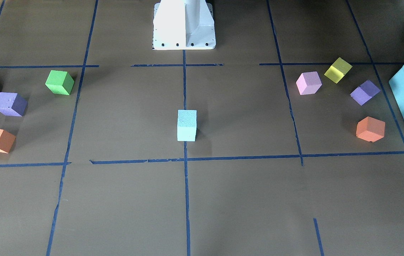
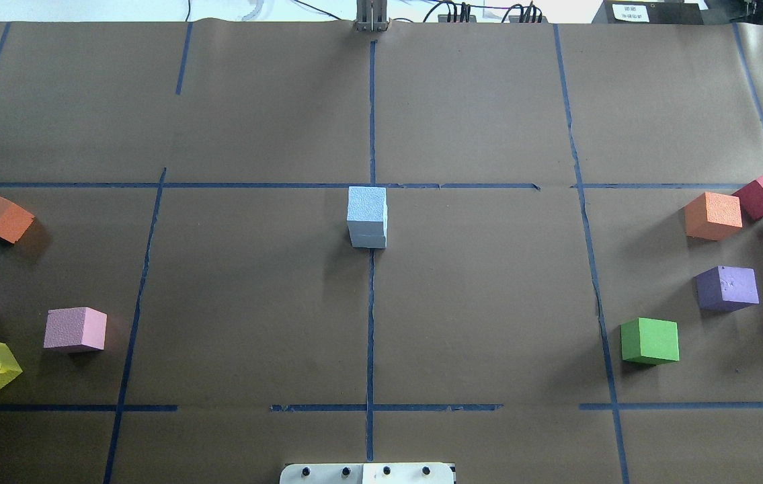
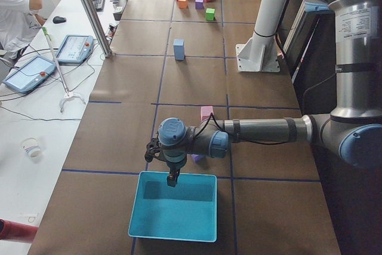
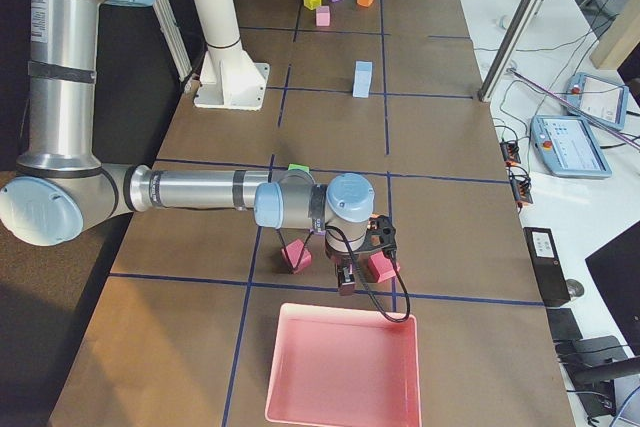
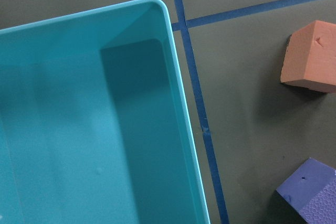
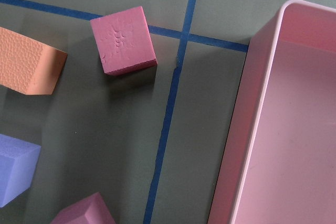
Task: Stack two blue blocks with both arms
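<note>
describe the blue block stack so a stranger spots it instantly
Start at the white pedestal base and follow the centre tape line across the table. The two light-blue blocks stand stacked on that line, alone mid-table; the other cubes sit singly near the table's ends.

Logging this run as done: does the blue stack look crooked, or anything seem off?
Nothing stands out: the upper light-blue foam cube sits squarely on the lower light-blue foam cube, upright.

Even light, soft shadows, sharp

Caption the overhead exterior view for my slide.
Two blue blocks stacked at table centre; coloured cubes at both ends.
</note>
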`<state>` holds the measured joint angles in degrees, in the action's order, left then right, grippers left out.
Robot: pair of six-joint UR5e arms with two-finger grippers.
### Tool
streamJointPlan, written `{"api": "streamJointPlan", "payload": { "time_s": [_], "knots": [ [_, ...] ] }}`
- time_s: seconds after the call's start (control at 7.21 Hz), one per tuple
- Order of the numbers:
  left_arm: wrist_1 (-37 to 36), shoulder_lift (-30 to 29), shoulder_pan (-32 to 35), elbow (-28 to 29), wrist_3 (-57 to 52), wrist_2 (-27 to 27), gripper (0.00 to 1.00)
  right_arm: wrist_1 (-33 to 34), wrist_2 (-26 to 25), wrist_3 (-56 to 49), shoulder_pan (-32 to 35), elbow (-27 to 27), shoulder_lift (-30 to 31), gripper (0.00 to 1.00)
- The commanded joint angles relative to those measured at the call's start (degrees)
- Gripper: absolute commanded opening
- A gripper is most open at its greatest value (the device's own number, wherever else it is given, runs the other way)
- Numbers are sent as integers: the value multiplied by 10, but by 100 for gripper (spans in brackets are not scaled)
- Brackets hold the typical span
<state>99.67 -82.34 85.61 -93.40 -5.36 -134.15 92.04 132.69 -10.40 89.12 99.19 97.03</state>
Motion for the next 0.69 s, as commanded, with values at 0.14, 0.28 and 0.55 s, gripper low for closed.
{"api": "streamJointPlan", "payload": {
  "time_s": [0.14,0.28,0.55],
  "knots": [
    [0,0,0,0,0,-1,100,0,1,0,-2,1,0,100],
    [0,0,0,0,0,-1,100,0,2,-1,-2,2,1,100],
    [0,0,0,0,-1,-1,100,1,2,0,-4,5,2,100]
  ]
}}
